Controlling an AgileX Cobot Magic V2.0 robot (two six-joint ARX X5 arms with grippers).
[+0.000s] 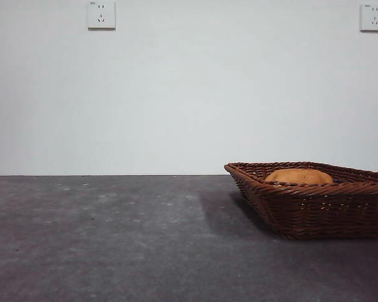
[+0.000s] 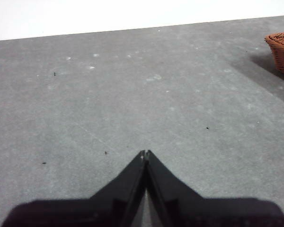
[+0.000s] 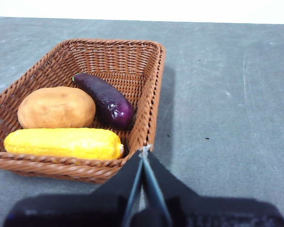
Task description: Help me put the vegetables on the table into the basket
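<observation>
Where the dark grey tabletop (image 1: pixel 113 239) runs across the front view, the reddish-brown woven basket (image 1: pixel 315 214) sits at the right side, and only the rounded top of the potato (image 1: pixel 299 177) shows above its braided rim. Seen from the right wrist, all three vegetables lie inside the basket: the yellow corn cob (image 3: pixel 64 143) lies along one wall, the orange-brown potato lies just beside it and seems to touch it, and the dark purple eggplant (image 3: pixel 105 100) lies slantwise next to the potato with its green stem end toward the middle of the basket. The right claw (image 3: pixel 144 151) hangs just outside a corner of the basket, its two black jaws pressed together with nothing between them. The left claw (image 2: pixel 145 153) hovers over bare tabletop, well apart from the basket, whose corner shows at the edge of the left wrist view; its jaws are likewise pressed together on nothing.
</observation>
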